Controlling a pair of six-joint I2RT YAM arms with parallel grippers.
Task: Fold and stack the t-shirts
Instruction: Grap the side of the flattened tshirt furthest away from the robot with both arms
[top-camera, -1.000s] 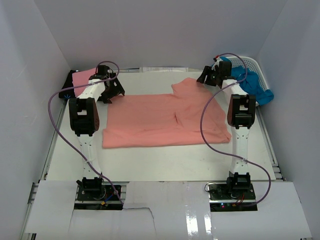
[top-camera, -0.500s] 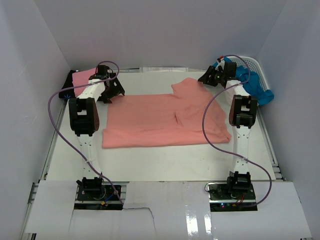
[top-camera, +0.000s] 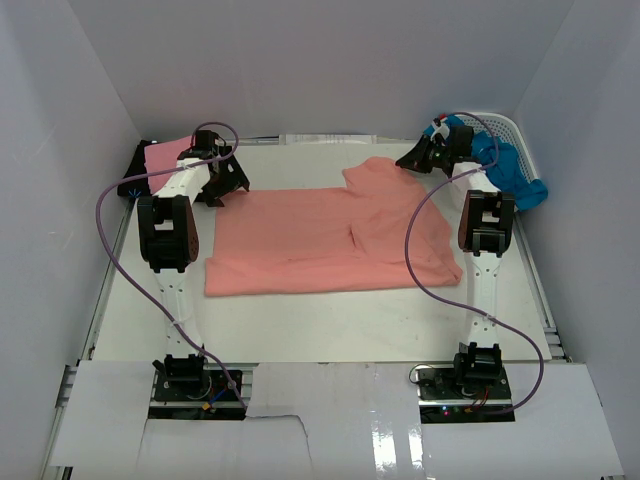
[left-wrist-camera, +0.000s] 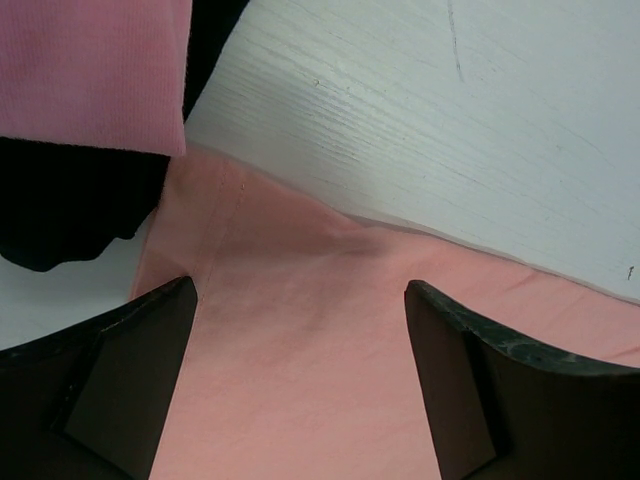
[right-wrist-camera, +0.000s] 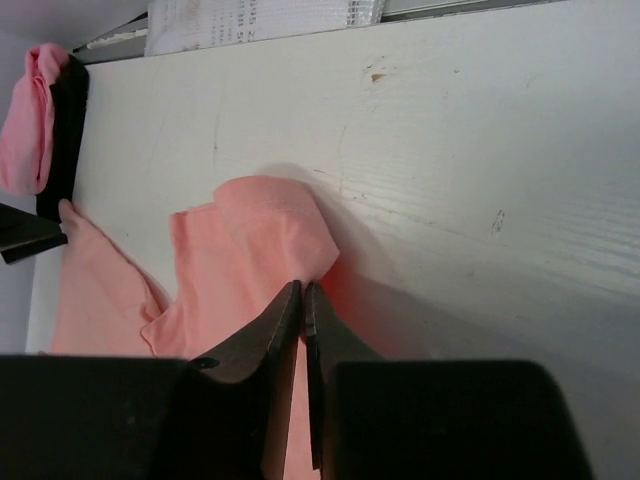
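The large salmon-coral t-shirt (top-camera: 330, 235) lies spread flat across the middle of the table. My right gripper (top-camera: 405, 162) is at its far right sleeve. In the right wrist view the right gripper (right-wrist-camera: 303, 288) is shut, with the bunched edge of the salmon cloth (right-wrist-camera: 240, 250) pinched at its tips. My left gripper (top-camera: 228, 185) hovers over the shirt's far left corner. In the left wrist view the left gripper (left-wrist-camera: 300, 310) stands open, with only salmon cloth (left-wrist-camera: 300, 390) below. A lighter pink t-shirt (top-camera: 165, 155) lies folded on a black one (top-camera: 133, 182) at the far left.
Bright blue t-shirts (top-camera: 505, 165) spill out of a white lattice basket (top-camera: 520, 135) at the far right corner. White walls close in the back and both sides. The pink (left-wrist-camera: 90, 70) and black (left-wrist-camera: 60, 210) stack lies just left of my left gripper.
My right gripper has shifted slightly at the far right sleeve of the salmon shirt and shut on its edge. The left arm has not moved.
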